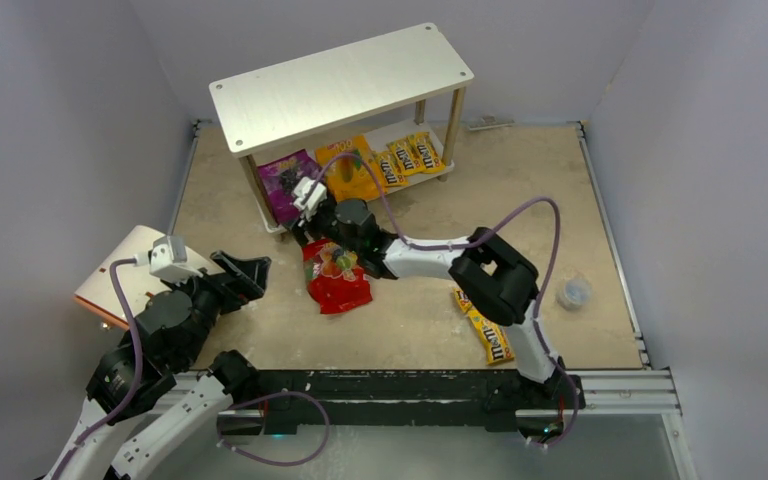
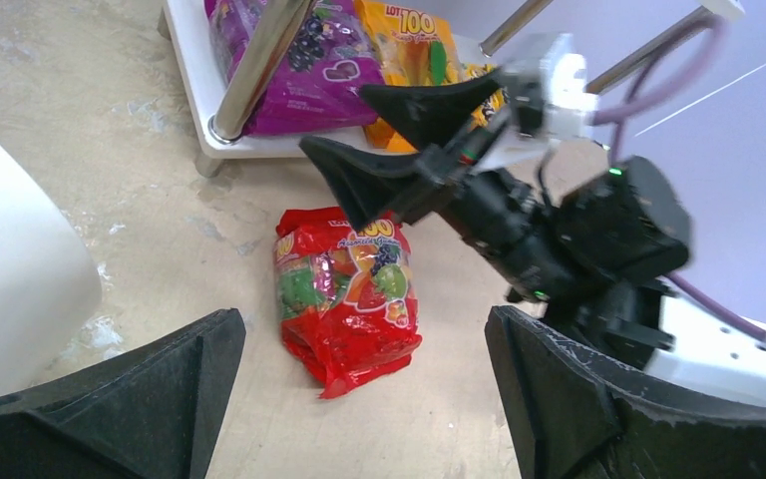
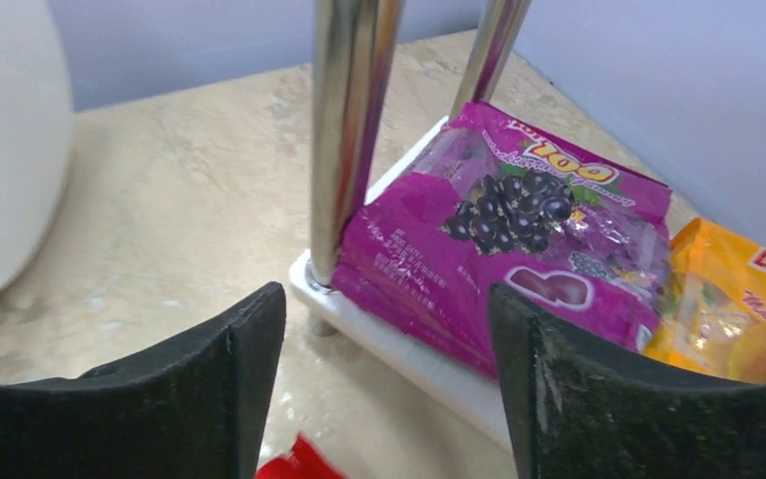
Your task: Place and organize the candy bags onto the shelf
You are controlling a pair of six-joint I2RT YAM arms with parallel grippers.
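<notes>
**Mostly shelved, one red bag out on the counter**

Leftmost, at 9 o'clock on the counter [image 1: 560,190], sits a cream-white object [image 1: 120,272] with orange trim. Just beside it the left hand [image 1: 248,272] hangs released and empty. Its fingers are spread wide toward the red bag [image 1: 337,280], which lies flat on the counter at that hand's 3 o'clock (near the middle, apart from the shelf).

At 12 o'clock stands the shelf [image 1: 340,85]. On its lower board the purple bag [image 1: 285,185] lies at the left end, just behind the front-left post [image 1: 257,190]. Next come the orange-yellow bag [image 1: 348,172] and a row of small M&M's packets [image 1: 408,158].

The right hand [image 1: 300,212] is raised in front of the purple bag, released too, with nothing between its fingers. The red bag lies at its 6 o'clock.

Further right, at 4 o'clock, more yellow packets [image 1: 487,328] lie loose on the counter beneath the right arm. A small grey object [image 1: 573,292] sits at 3 o'clock.
</notes>
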